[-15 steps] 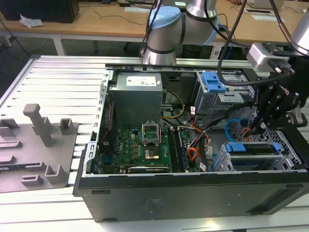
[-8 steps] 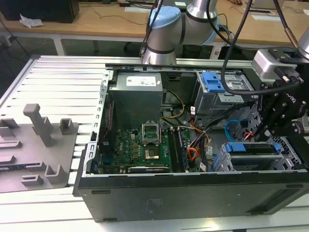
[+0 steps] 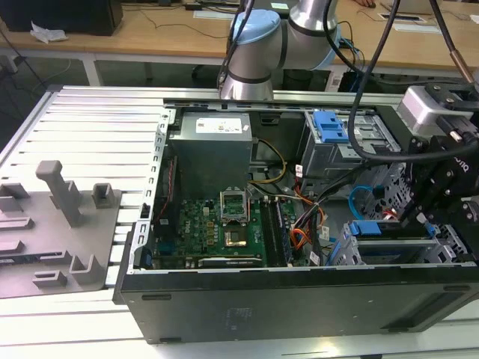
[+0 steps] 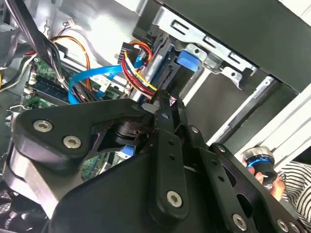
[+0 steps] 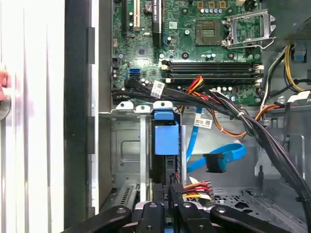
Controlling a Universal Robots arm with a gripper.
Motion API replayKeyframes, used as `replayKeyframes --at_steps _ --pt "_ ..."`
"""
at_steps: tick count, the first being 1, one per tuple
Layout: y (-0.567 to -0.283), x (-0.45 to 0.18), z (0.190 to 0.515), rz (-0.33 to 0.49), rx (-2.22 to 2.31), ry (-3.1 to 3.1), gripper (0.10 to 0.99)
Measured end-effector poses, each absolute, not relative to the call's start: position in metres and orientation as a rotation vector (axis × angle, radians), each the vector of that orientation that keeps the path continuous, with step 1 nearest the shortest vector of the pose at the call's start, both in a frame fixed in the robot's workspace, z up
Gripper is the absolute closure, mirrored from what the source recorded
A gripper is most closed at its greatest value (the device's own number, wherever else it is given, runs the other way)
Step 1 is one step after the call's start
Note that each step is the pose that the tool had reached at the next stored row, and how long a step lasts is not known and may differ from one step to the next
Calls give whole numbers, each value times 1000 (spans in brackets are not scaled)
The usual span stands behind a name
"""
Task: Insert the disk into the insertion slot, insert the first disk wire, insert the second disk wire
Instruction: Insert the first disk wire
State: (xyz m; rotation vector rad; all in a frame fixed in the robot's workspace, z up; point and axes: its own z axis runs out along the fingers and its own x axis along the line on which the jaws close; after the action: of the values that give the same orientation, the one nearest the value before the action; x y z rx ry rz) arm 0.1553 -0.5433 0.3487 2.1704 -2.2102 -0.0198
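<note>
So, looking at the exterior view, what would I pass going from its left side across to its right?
First the grey plastic tray, then the green circuit board, then the orange wires, then the light-blue cable.

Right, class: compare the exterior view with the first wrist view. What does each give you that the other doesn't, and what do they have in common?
Exterior view: the grey fixture tray on the slatted table, the blue latch on its grey metal box, and the arm's joints.

First wrist view: the dark connector on the end of the second disk wire, lying beside the disk and apart from it.

Shared: the motherboard, the processor socket, the looping second disk wire, and the disk sitting in the insertion slot.
</note>
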Motion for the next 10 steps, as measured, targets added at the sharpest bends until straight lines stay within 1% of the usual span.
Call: replayKeyframes --at_steps 7,10 --pt "-558 155 349 -20 2170 -2210 914" --pt "-558 155 349 -24 2172 -2212 914"
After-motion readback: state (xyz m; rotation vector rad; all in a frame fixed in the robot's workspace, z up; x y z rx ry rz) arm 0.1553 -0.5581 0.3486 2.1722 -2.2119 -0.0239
